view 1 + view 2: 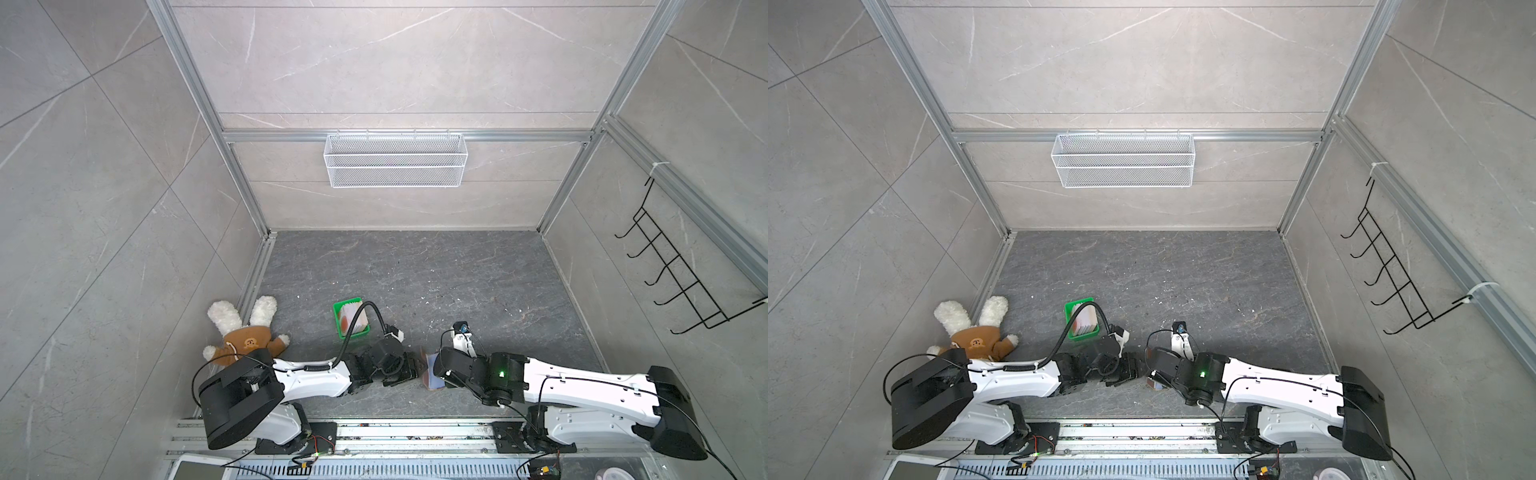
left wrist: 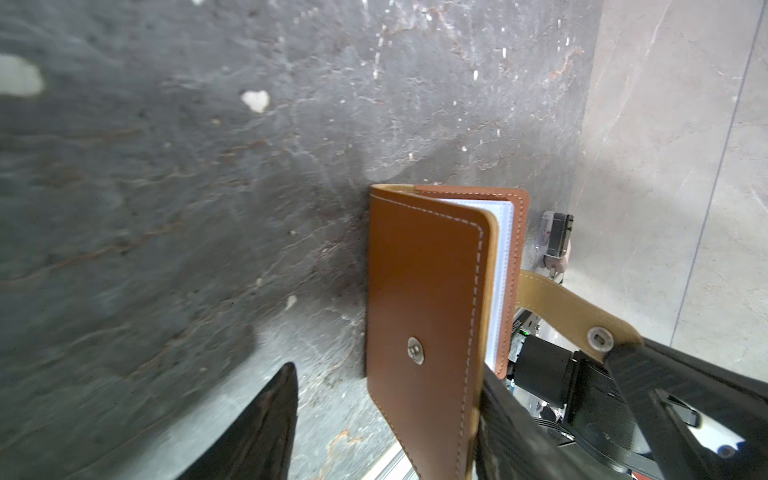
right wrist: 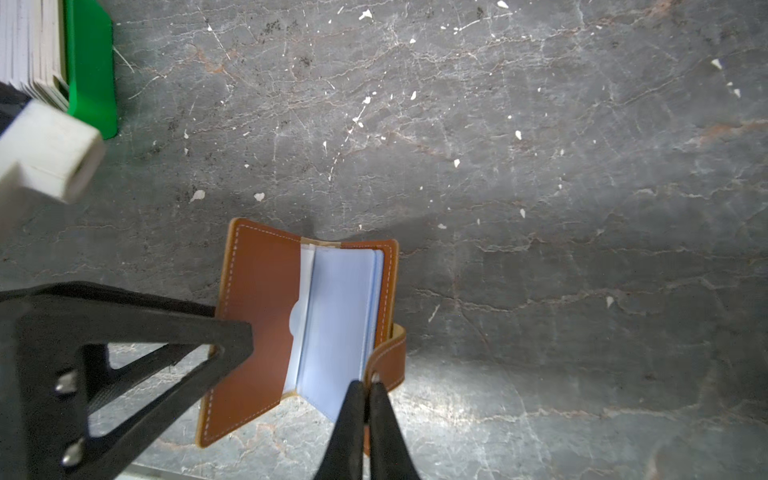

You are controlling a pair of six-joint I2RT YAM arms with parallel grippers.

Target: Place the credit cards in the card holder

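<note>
Pinched nearly shut at the right gripper (image 3: 365,386) on the snap strap (image 3: 390,353) of the card holder (image 3: 257,299), depth of bite hard to tell; spread wide at the left gripper (image 2: 388,374), straddling the front cover (image 2: 419,291) unclamped. Propped half open on the tabletop (image 3: 540,166) between both; credit cards (image 3: 29,41) in the green tray (image 3: 89,70), well apart. Could lose that strap and flop shut, or topple under a skewed squeeze.

Bare floor (image 1: 415,270) beyond tray (image 1: 337,320), card holder (image 3: 257,291), plush rabbit
</note>
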